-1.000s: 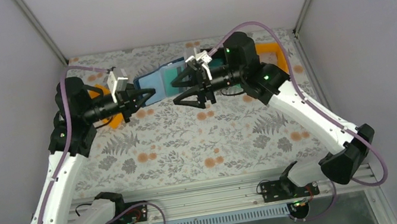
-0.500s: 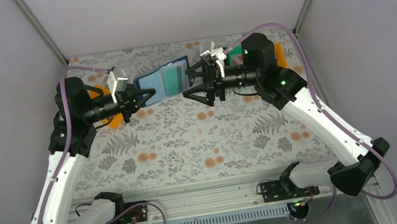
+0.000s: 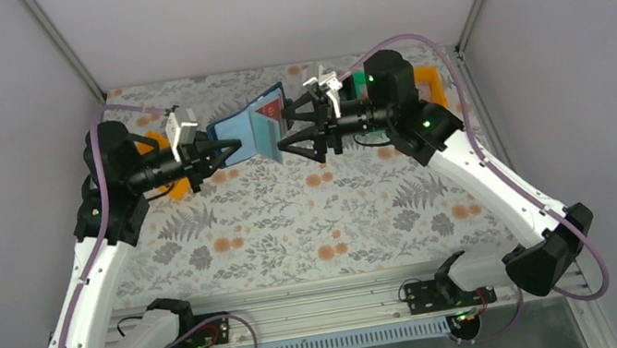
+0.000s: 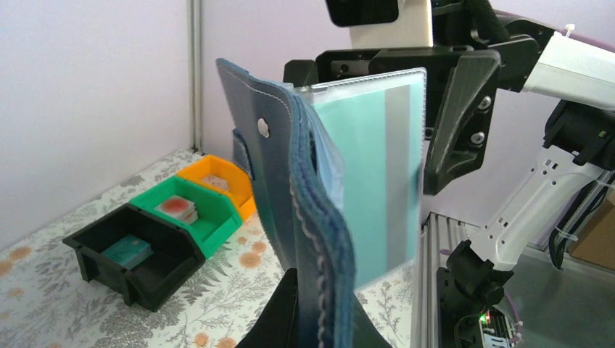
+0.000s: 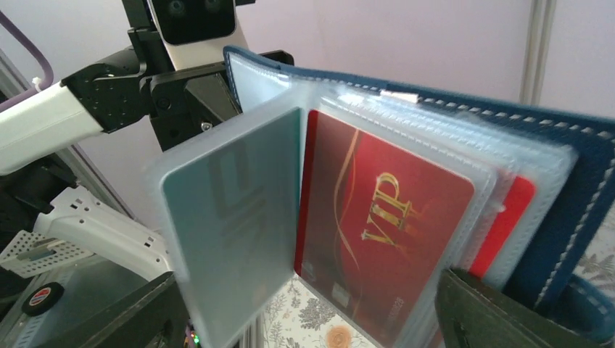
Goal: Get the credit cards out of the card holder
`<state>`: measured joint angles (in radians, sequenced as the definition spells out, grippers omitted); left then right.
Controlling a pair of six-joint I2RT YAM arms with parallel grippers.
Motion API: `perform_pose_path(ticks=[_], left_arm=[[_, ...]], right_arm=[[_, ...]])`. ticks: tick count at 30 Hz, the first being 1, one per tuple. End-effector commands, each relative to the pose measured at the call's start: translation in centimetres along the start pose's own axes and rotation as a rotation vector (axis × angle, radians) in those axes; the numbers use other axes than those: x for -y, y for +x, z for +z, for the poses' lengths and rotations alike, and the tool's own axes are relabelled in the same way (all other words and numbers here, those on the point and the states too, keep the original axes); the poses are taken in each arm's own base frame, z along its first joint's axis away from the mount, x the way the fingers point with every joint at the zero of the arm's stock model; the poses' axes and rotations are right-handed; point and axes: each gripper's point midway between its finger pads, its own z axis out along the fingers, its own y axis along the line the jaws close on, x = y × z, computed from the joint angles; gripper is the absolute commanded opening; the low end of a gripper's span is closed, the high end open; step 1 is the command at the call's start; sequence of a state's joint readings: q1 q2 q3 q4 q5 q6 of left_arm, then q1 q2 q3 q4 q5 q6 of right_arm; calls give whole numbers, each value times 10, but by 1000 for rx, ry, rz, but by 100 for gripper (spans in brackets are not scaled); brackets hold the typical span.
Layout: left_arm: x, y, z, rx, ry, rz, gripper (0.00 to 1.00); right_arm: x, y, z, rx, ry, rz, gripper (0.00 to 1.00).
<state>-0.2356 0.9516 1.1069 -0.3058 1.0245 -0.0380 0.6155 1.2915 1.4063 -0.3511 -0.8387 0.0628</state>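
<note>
Extraction has not yet started. In the top external view, the card holder (image 3: 247, 132) is held clear above the floral worktop (image 3: 294, 223), opened like a book. The left tool (image 3: 224, 150) pinches its left cover. The right tool (image 3: 284, 134) is spread wide at the holder's free right edge, where a red card (image 3: 271, 114) shows.

In the left wrist view, the navy cover stands upright in that tool's pinch. A teal card (image 4: 366, 181) in a clear sleeve fans out to the cover's right. A black bin (image 4: 156, 279), a green bin (image 4: 214, 235) and an orange bin (image 4: 236, 177) sit on the worktop, well left of the holder and beyond it.

In the right wrist view, the sleeves fan open. The teal card is leftmost, the red card, lettered VIP, is beside it, and a second red card (image 5: 511, 214) lies nearest the holder's right cover. This tool's fingers (image 5: 493, 315) sit far apart below the holder, holding nothing.

I judge the step to be lining up on one card. The next move calls for finding a sleeve's open side, which I cannot make out. The right tool must then close on that card's edge alone while the left keeps its pinch.
</note>
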Motion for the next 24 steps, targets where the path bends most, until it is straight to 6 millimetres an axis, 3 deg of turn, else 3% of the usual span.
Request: perform_pose_path(ticks=[1,6,10,18,24], left_arm=[[7,-9,-3,32,16,56,2],[0,-5,-3,24,-14,35,2],[-3,-2,-2,25,-21,13,2],[-18,5,0,17,-90,-27,3],[-20,7,1,15,-88,-38,2]], right_arm=[[-18,-6,7,4,-112,-33,84],[-30,2,10,-29,-188,-42,77],[-26,2,7,-29,-148,-38,71],[-26,-7,0,-14,-77,-21,70],[-33,7,21,-59,-149,25,66]])
